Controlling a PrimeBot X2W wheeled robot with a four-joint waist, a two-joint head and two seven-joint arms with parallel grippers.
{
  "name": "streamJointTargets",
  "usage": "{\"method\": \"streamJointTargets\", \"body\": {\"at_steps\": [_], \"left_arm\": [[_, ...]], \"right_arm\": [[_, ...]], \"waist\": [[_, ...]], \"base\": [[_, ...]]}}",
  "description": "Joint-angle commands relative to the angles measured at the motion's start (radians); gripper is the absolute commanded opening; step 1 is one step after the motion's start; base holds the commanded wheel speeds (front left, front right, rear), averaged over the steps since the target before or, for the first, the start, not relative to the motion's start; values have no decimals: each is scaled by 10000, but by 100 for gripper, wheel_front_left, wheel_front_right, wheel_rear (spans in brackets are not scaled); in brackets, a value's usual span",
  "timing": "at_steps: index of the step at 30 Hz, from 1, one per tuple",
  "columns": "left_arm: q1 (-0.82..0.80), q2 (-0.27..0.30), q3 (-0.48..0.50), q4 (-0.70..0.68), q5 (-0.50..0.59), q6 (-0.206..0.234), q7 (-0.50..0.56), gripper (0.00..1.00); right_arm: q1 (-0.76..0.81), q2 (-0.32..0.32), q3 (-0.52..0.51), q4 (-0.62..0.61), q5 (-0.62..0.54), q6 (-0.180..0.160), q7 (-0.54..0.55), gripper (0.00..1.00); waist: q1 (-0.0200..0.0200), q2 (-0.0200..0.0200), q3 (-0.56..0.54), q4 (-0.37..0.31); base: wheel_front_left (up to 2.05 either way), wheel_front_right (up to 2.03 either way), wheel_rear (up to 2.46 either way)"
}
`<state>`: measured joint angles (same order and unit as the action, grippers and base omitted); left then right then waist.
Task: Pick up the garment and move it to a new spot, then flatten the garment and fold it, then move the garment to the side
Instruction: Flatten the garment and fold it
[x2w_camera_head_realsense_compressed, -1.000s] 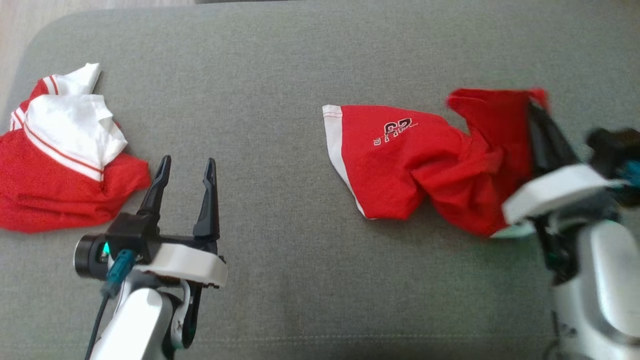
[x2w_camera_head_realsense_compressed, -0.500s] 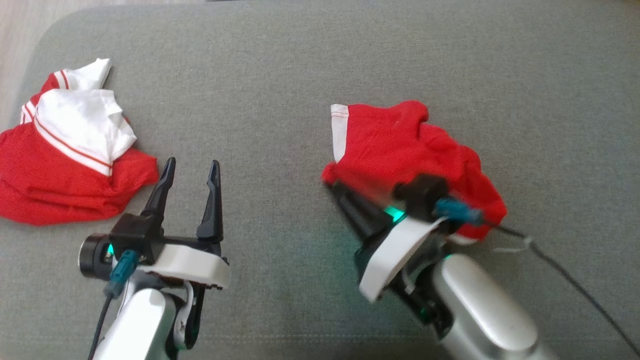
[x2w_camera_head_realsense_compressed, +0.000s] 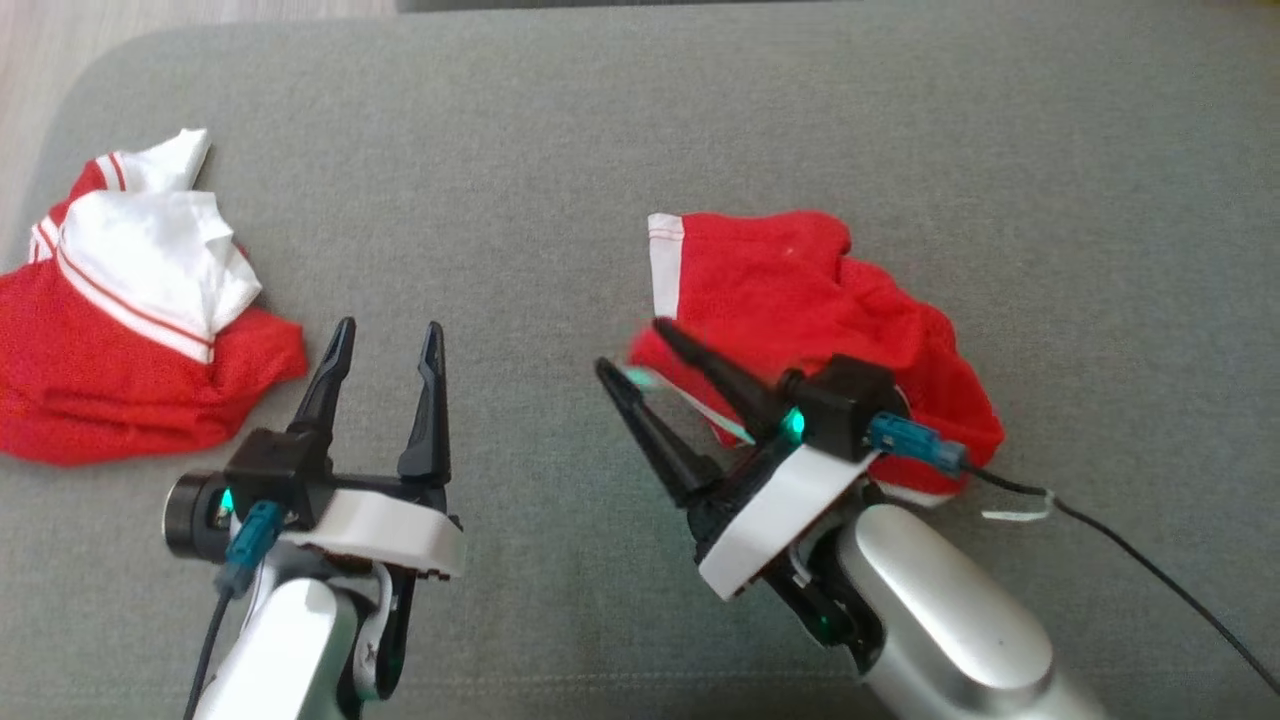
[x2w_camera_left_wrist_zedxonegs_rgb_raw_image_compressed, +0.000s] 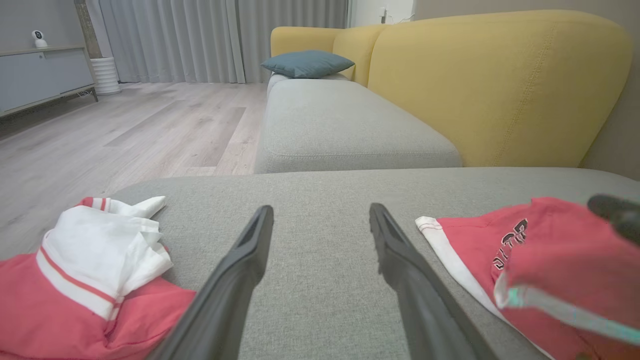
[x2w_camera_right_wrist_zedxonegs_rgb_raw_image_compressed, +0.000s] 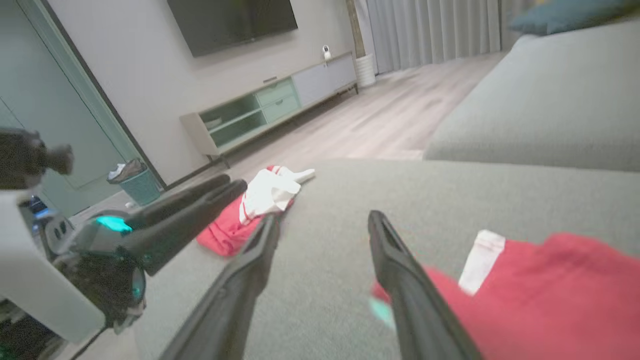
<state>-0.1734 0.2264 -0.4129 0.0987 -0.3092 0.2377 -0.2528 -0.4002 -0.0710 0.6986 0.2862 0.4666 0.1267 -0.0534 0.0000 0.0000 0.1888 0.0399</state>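
The garment (x2w_camera_head_realsense_compressed: 800, 290) is red with a white hem. It lies bunched and doubled over on the grey cushion (x2w_camera_head_realsense_compressed: 560, 180), right of centre. My right gripper (x2w_camera_head_realsense_compressed: 630, 347) is open at the garment's near left edge, and its far finger crosses that edge. Nothing is gripped between the jaws. In the right wrist view, my right gripper (x2w_camera_right_wrist_zedxonegs_rgb_raw_image_compressed: 324, 218) points past the garment (x2w_camera_right_wrist_zedxonegs_rgb_raw_image_compressed: 550, 290), which lies to its right. My left gripper (x2w_camera_head_realsense_compressed: 388, 327) stands open and empty over bare cushion, left of the garment. The left wrist view shows my left gripper (x2w_camera_left_wrist_zedxonegs_rgb_raw_image_compressed: 321, 210) with the garment (x2w_camera_left_wrist_zedxonegs_rgb_raw_image_compressed: 550, 250) on its right.
A second red and white garment (x2w_camera_head_realsense_compressed: 130, 330) lies crumpled at the cushion's left end, close to my left gripper. A black cable (x2w_camera_head_realsense_compressed: 1150, 570) trails from my right wrist across the cushion. Wooden floor (x2w_camera_head_realsense_compressed: 40, 60) lies beyond the left edge, and a yellow sofa back (x2w_camera_left_wrist_zedxonegs_rgb_raw_image_compressed: 500, 85) stands behind.
My right gripper carried the garment's right end over to the left, doubling the garment on itself. It then opened and let go. My left arm has stayed put.
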Motion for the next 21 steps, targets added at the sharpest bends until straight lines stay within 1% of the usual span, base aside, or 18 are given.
{"method": "streamJointTargets", "body": {"at_steps": [1,4,7,10,15,18,21], "left_arm": [[-330,135,390,-267,93,-4,-88,100],[-243,155,433,-284,108,8,-89,100],[-147,189,462,-323,134,28,-89,100],[-51,233,475,-388,188,67,-89,100],[96,282,466,-494,231,123,-89,100],[189,320,452,-525,232,142,-89,100],[273,350,427,-537,217,149,-89,100]], "right_arm": [[-113,206,65,-684,-138,40,-253,100],[171,8,-237,-1434,-233,40,-462,100],[628,-265,-1024,-2228,-548,40,-547,100],[1253,-416,-2396,-2830,-1151,40,-364,100],[2382,-387,-4789,-3591,-1988,40,72,100],[2961,-353,-5820,-3831,-2241,40,301,100],[3467,-334,-6458,-3929,-2371,40,509,100]], "waist": [[0,0,-119,-68],[0,0,-253,-150],[0,0,-352,-224],[0,0,-443,-303],[0,0,-548,-416],[0,0,-632,-478],[0,0,-736,-510]], "base": [[0,0,0],[0,0,0],[0,0,0],[0,0,0],[0,0,0],[0,0,0],[0,0,0]]}}
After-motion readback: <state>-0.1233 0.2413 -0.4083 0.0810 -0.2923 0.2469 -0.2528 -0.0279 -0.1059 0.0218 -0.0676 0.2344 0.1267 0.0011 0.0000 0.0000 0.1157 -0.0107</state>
